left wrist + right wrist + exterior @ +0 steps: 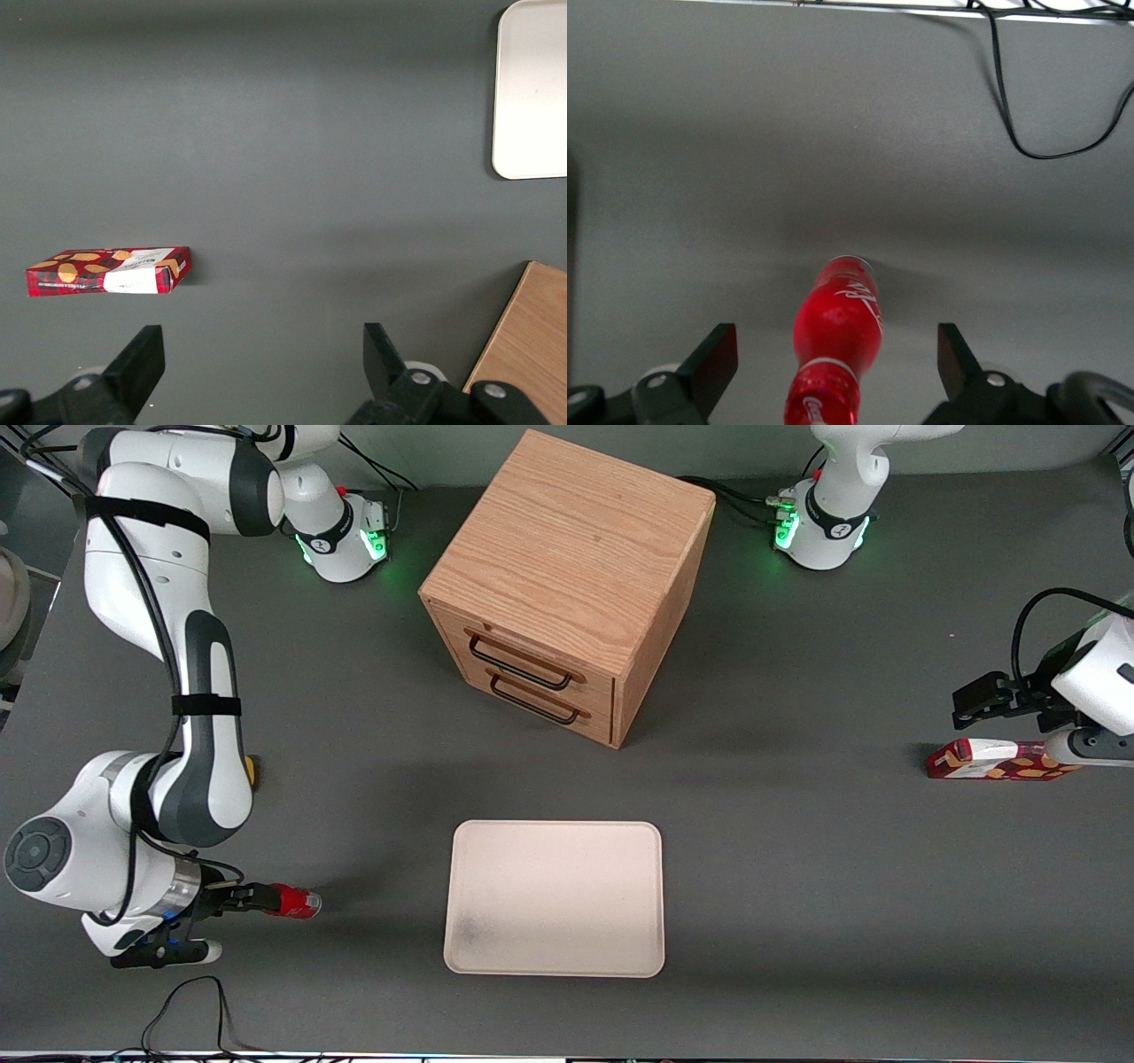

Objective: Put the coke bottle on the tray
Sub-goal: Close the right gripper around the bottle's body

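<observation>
While the working arm is bent low over its own end of the table, the gripper is seen well above the tabletop with its fingers spread wide, one on either side of the coke bottle and apart from it. In the right wrist view the coke bottle is shown between the two fingers without being touched by either; whether it is standing or tilted cannot be told with certainty from the pictures. The bottle is placed on the grey table, clear of the tray, which is set near the front camera about midway along the table, flat, with a faint dark smudge at one corner. A black cable is laid in a loop on the table near the bottle, at the table's edge closest to the front camera. Farther from the camera than the tray, a wooden drawer cabinet is set at an angle, both of its drawers closed and fitted with dark handles. Toward the parked arm's end of the table a flat red-and-white snack box is seen lying on the surface, well apart from the tray.
</observation>
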You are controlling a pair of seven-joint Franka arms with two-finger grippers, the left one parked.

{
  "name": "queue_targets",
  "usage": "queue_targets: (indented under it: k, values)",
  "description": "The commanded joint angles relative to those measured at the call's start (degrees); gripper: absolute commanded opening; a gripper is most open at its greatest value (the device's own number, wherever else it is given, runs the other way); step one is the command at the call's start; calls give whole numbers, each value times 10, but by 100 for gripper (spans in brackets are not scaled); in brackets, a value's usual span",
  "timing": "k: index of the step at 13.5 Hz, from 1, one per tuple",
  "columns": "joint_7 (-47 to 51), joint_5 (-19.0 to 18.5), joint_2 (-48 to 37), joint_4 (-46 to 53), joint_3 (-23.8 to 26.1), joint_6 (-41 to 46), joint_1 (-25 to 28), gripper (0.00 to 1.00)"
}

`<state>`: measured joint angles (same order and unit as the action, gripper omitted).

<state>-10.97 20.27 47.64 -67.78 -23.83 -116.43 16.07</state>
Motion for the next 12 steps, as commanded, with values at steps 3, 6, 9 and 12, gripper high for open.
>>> queue_targets:
  k: [3, 6, 9, 12]
  values:
    - [-9, 16, -9, -24, -4, 1, 12, 95]
    - [-11, 15, -11, -32, -4, 2, 13, 83]
    - [-16, 14, -13, -32, -4, 5, 14, 40]
    - [-15, 10, -18, -25, -4, 16, 14, 0]
